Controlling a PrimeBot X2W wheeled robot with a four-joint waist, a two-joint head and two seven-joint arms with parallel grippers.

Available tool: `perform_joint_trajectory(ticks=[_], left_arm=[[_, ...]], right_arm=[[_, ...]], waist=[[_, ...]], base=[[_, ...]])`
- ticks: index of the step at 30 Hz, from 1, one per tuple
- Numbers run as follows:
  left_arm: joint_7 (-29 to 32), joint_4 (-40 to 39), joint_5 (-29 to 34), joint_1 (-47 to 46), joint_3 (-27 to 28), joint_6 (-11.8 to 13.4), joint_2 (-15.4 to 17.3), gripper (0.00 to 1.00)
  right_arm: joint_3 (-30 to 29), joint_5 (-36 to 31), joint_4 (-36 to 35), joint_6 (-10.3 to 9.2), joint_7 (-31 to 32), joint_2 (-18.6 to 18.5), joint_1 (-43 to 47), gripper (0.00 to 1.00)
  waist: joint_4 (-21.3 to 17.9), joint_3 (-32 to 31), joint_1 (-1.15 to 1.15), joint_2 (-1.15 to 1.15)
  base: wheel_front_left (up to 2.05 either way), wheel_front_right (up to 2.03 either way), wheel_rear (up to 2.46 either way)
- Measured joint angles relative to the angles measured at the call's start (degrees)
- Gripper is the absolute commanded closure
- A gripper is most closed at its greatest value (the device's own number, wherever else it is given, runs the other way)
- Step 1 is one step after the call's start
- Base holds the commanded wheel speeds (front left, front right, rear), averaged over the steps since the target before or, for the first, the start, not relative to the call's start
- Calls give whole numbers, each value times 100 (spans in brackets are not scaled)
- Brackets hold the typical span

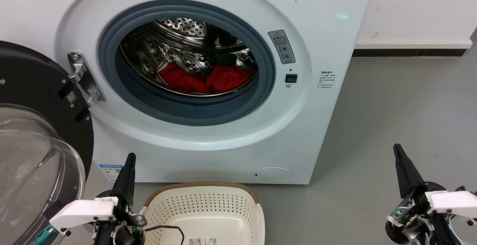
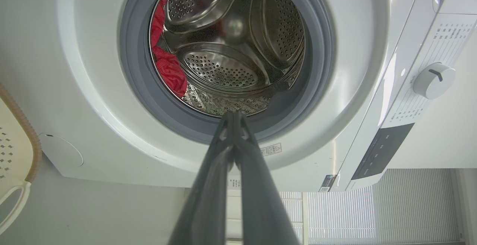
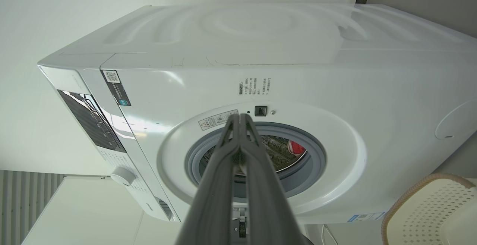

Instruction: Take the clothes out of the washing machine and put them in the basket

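The washing machine [image 1: 320, 32] stands with its door [image 1: 33, 137] swung open to the left. In the steel drum lie the red clothes [image 1: 208, 79], a bunched heap with white-striped trim at its left end; a part of them [image 2: 169, 69] shows in the left wrist view and a patch [image 3: 297, 147] in the right wrist view. The cream basket [image 1: 203, 209] sits on the floor below the porthole, nothing in it. My left gripper [image 1: 129, 159] is shut, low beside the basket's left rim. My right gripper [image 1: 397, 148] is shut, low at the right over the floor.
Grey floor [image 1: 406, 118] spreads to the right of the machine, up to a white wall with a dark skirting strip [image 1: 410, 52]. A black cable [image 1: 167, 228] hangs over the basket's near side. The open glass door takes up the left.
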Motion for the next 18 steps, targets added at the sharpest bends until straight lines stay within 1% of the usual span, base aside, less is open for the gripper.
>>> perform_joint_trajectory(ticks=[18], left_arm=[[0,0,0,0,0,0,0,100]], right_arm=[[0,0,0,0,0,0,0,100]], waist=[[0,0,0,0]], base=[[0,0,0]])
